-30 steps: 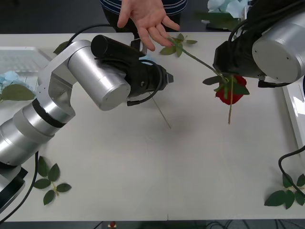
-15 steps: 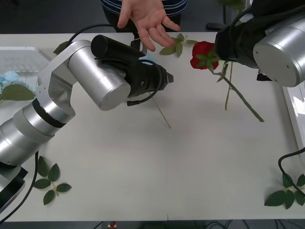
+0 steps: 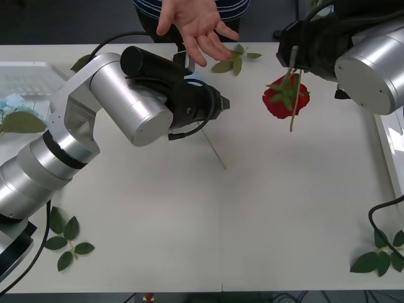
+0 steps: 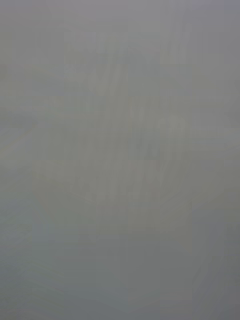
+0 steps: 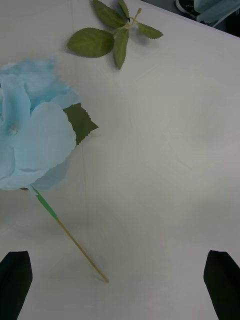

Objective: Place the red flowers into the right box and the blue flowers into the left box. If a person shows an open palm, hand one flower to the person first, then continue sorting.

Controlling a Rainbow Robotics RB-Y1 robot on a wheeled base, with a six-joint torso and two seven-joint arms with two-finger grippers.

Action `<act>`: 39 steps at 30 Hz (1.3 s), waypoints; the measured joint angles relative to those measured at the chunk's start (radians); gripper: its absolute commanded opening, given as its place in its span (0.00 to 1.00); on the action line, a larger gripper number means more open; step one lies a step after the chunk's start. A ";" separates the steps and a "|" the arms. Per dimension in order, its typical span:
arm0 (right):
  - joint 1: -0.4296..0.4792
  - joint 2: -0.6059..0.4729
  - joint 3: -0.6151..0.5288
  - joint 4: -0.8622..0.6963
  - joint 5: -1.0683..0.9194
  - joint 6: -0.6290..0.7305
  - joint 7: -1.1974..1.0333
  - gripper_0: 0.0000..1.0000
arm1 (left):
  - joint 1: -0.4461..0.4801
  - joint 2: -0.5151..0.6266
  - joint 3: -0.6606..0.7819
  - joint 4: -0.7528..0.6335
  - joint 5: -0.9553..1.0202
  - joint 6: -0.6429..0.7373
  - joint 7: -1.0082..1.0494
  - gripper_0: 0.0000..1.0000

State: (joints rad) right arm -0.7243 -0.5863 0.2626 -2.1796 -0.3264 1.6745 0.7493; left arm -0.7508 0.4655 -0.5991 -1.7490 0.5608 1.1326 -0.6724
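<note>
Upper right of the front view, right gripper [image 3: 294, 55] grips dark-red artificial rose [image 3: 285, 102] by its stem, bloom hanging. Left gripper [image 5: 120, 280] spread wide beside pale-blue hydrangea [image 5: 31, 140] at centre. Open palm [image 3: 194, 25] top centre.

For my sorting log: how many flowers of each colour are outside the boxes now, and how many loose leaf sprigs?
Red roses: 1
Blue hydrangeas: 2
Loose leaf sprigs: 3
Total: 6
</note>
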 measured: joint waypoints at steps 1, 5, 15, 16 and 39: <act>0.000 0.000 0.000 0.000 0.003 -0.012 0.000 0.00 | 0.000 0.000 0.000 0.000 0.000 0.000 0.000 1.00; 0.000 0.000 0.000 0.000 0.012 -0.025 -0.001 0.00 | 0.000 0.000 0.000 0.000 0.000 0.000 0.000 1.00; 0.035 0.000 0.000 0.000 0.012 -0.024 -0.001 0.32 | 0.000 0.000 0.000 0.000 0.000 0.000 0.000 1.00; 0.036 0.000 0.000 0.000 0.012 -0.022 -0.001 0.43 | 0.000 0.000 0.000 0.000 0.000 0.000 0.000 1.00; 0.063 0.000 0.013 0.016 0.010 0.019 -0.001 0.71 | 0.000 0.000 0.000 0.000 0.000 0.000 0.000 1.00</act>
State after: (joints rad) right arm -0.6616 -0.5863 0.2755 -2.1641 -0.3160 1.6932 0.7486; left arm -0.7508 0.4655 -0.5989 -1.7489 0.5608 1.1326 -0.6724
